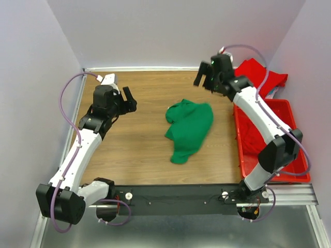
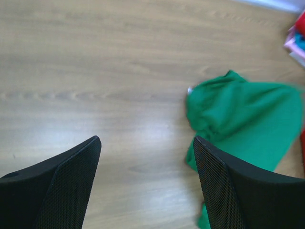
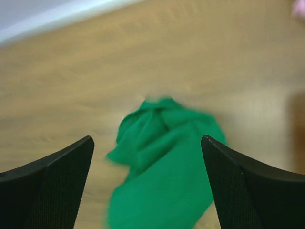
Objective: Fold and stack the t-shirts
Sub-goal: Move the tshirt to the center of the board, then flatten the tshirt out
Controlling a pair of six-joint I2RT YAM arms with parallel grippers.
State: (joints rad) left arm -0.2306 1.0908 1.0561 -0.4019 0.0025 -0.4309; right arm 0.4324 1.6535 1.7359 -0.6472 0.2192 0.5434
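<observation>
A bright green t-shirt (image 1: 189, 129) lies crumpled in a heap in the middle of the wooden table. My left gripper (image 1: 130, 101) hovers open to its left, nothing between its fingers; in the left wrist view (image 2: 147, 139) the green t-shirt (image 2: 248, 119) lies beyond the right finger. My right gripper (image 1: 203, 80) hangs open above the table's far right. Its view (image 3: 147, 138) looks down on the blurred green t-shirt (image 3: 162, 167), apart from it. A red t-shirt (image 1: 258, 72) lies on a stack of cloth behind the bin's far end.
A red plastic bin (image 1: 289, 106) stands along the table's right side with red cloth (image 1: 253, 139) inside. White walls close in the table at the back and left. Pink and blue cloth (image 2: 298, 40) peeks in at the left wrist view's right edge.
</observation>
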